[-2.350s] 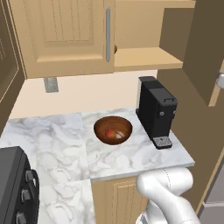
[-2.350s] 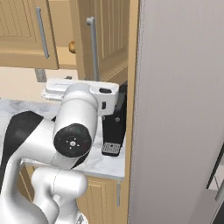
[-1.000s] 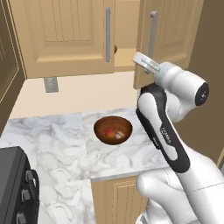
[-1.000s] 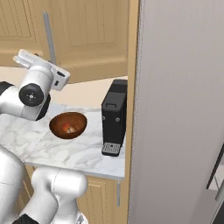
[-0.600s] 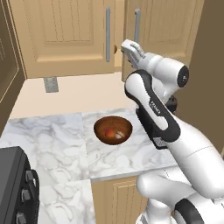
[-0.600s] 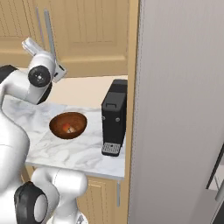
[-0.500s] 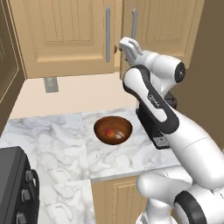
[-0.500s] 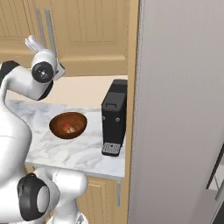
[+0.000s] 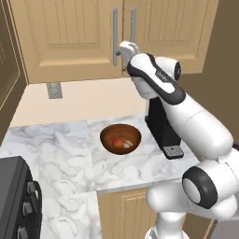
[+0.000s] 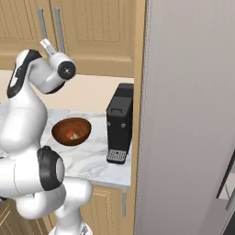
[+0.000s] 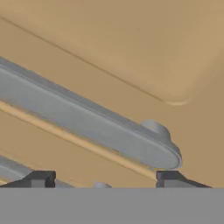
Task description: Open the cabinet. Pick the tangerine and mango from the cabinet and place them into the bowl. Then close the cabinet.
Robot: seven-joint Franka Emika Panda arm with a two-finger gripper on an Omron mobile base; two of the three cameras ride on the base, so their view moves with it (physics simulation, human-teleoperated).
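The cabinet point(image 9: 70, 37) has both tan doors shut, their two silver bar handles side by side. My gripper point(image 9: 126, 47) is at the lower end of the right door's handle point(image 9: 133, 25). In the hand view that handle point(image 11: 87, 122) runs slantwise just beyond my gripper point(image 11: 105, 179), which is open and grips nothing. The wooden bowl point(image 9: 108, 132) sits on the marble counter below the hand. Two small fruits point(image 9: 121, 141) lie in it, one reddish-orange and one pale tan. Which is the tangerine and which the mango I cannot tell. The right base view shows the bowl point(image 10: 63, 126) and my gripper point(image 10: 46, 46) too.
A black coffee machine point(image 9: 161, 128) stands right of the bowl, partly behind my arm. A dark stove point(image 9: 16, 200) sits at the counter's lower left. A tall grey panel point(image 10: 188, 114) walls off the right side. A dark brown side cabinet point(image 9: 7, 70) lines the left.
The right cabinet door has swung from open to fully shut, pushed by my hand on its handle. The jaws have spread and let go of the handle.
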